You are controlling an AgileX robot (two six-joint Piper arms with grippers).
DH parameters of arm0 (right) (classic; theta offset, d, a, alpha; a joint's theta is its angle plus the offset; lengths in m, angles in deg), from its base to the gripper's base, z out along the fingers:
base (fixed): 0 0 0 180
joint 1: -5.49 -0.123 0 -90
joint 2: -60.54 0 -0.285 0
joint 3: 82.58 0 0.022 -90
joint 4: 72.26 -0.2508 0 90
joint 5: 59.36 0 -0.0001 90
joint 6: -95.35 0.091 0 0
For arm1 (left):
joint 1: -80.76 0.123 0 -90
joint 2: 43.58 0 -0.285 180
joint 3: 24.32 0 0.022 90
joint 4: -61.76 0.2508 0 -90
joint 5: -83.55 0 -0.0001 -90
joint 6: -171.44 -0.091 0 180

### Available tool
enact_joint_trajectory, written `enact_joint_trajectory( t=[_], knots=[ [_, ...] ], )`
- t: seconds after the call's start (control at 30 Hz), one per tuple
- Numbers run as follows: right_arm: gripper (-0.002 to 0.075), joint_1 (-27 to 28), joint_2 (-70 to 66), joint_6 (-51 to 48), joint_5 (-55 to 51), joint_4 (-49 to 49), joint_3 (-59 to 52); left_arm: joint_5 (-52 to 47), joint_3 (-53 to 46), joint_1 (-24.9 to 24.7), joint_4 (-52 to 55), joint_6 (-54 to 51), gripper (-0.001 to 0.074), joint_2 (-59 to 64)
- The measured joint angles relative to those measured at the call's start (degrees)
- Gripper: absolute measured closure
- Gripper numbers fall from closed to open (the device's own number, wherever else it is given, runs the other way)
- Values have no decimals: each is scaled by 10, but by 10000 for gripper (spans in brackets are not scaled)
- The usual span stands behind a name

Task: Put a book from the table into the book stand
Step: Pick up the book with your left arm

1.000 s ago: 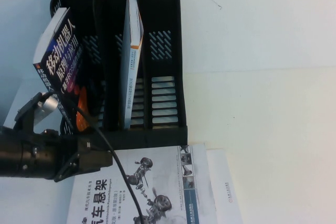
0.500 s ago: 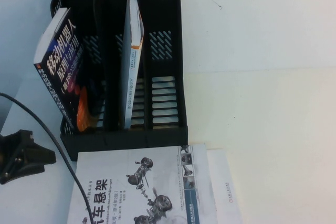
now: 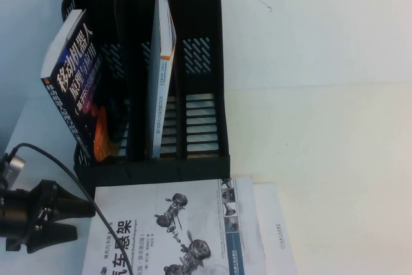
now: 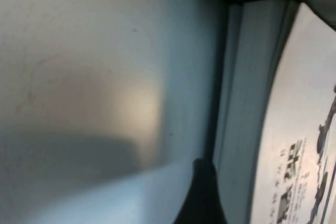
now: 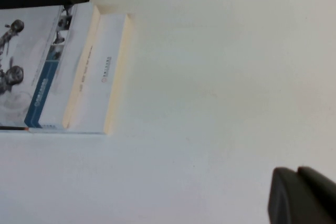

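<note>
White tabletop (image 3: 335, 159) is filling the high view. I'm seeing the black book stand (image 3: 206, 159) sitting at 10 o'clock, three slots. A dark-covered book (image 3: 71, 82) is leaning tilted in the stand's left slot, poking out over its left wall. A thin white book (image 3: 161, 62) is standing upright in the middle slot; right slot is showing only its slatted floor.

At 6 o'clock a white-covered book (image 3: 193, 223) with a car suspension picture is lying flat, top edge just beside the stand's front wall. It's lying on another white book (image 3: 277, 236), which is peeking out along its right side. Right wrist view is showing the same pair, top one (image 5: 37, 66) over bottom one (image 5: 105, 72).

Left gripper (image 3: 67, 220) is hovering at 8 o'clock, low by the flat book's left edge, fingers spread apart and holding nothing, cable (image 3: 71, 172) looping over it. Left wrist view is giving me blurred page edges of the flat book (image 4: 247, 114) close by.

Right gripper (image 5: 302, 198) is showing only as a dark corner in its own wrist view, over bare table; I cannot tell its jaws.
</note>
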Motion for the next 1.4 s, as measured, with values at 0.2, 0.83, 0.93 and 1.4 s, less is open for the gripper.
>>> enact_joint_trajectory(
  t=[0.2, 0.83, 0.93, 1.4],
  knots=[
    [718, 0, 0, 0, 0, 0, 0, -12, 4, 0, -16, -15, 210, 59],
    [718, 0, 0, 15, 3, -2, 0, -56, 9, -34, -49, -55, 568, 108],
    [718, 0, 0, 15, 3, -3, 0, -56, 9, -34, -49, -55, 579, 108],
    [718, 0, 0, 15, 3, -3, 0, -64, 7, -38, -29, -19, 585, 13]
  ],
)
